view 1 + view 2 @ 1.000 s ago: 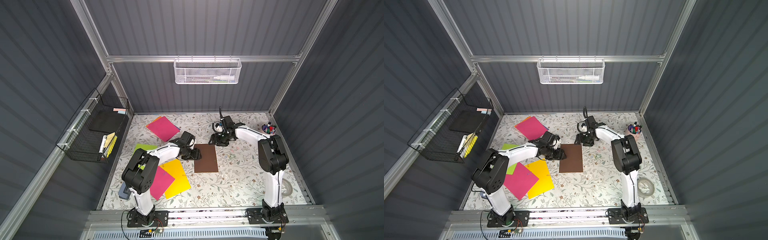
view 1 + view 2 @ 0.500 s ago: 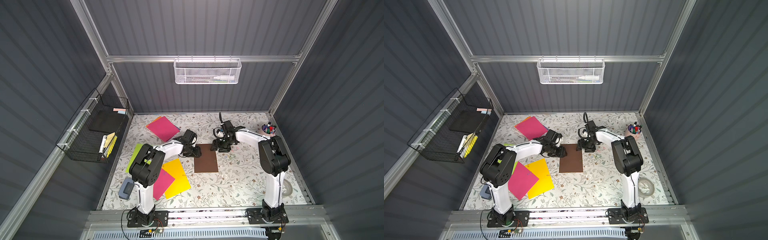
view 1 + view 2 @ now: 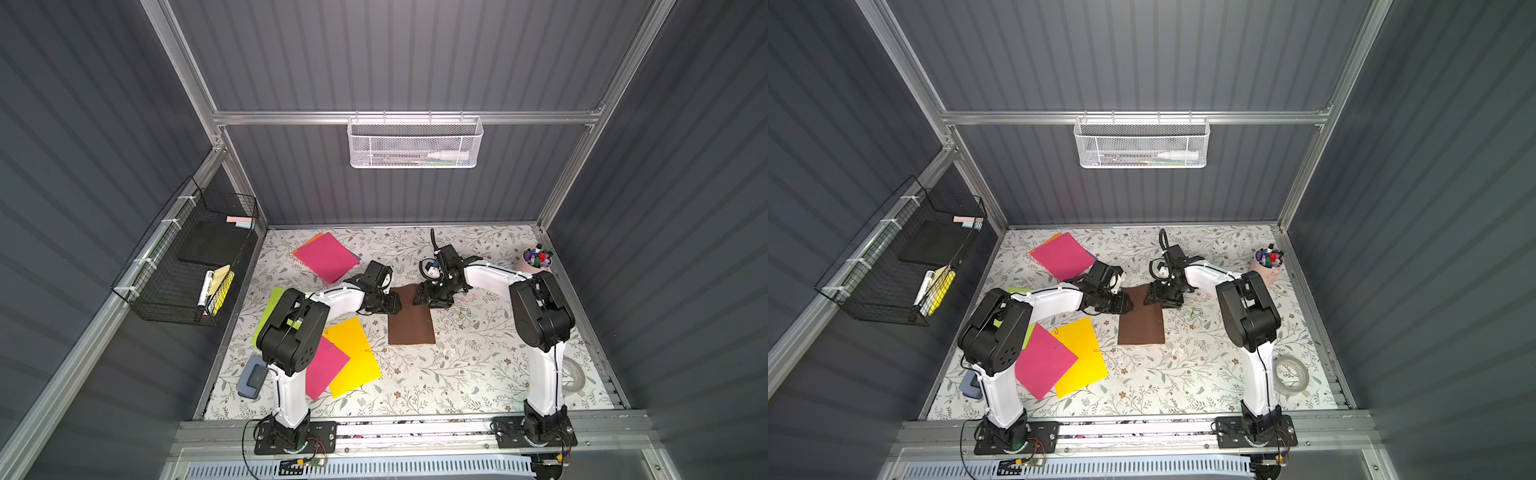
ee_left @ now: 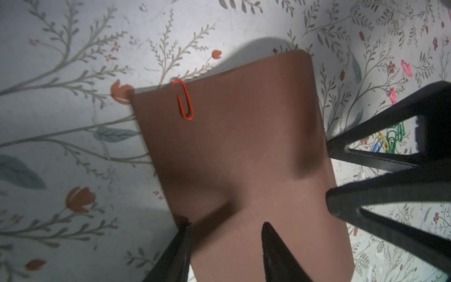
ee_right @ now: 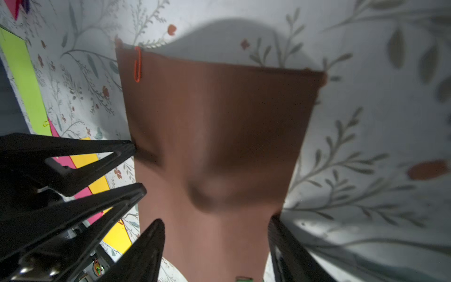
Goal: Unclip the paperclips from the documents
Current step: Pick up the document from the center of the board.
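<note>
Most of the job looks undone. Floral surface (image 3: 457,382) carries five lots of paper. Far magenta sheet (image 3: 326,257) lies at the back over orange and purple ones; any clip there is too small to tell. Yellow sheet (image 3: 353,357), near the left arm's base, has a small clip (image 3: 1056,331) on its edge. Near magenta sheet (image 3: 328,370), overlapping it, shows a purple clip (image 3: 1059,346). Lime green sheet (image 3: 268,311), partly under the left arm, bears a yellow clip (image 5: 45,124).

Brown sheet (image 3: 411,324) sits mid-surface between the arms, its far end under both claws and buckled there.

Left claw (image 4: 226,224): released, jaws apart, one tip at the sheet's edge, the other over the paper, nothing pinched. Right claw (image 5: 216,219): released too, jaws wide, flanking the sheet's end. Whether the tips press down, cannot tell.

Orange paperclip (image 4: 185,100) is hooked over the brown sheet's far end, near a corner, close to both claws. Loose paperclips (image 3: 463,311), green, yellow, blue and pink, lie in a small heap on the surface just beside the brown sheet, toward the right arm. Judged as clips already off; at least four more to pull, the brown sheet's one in hand.
</note>
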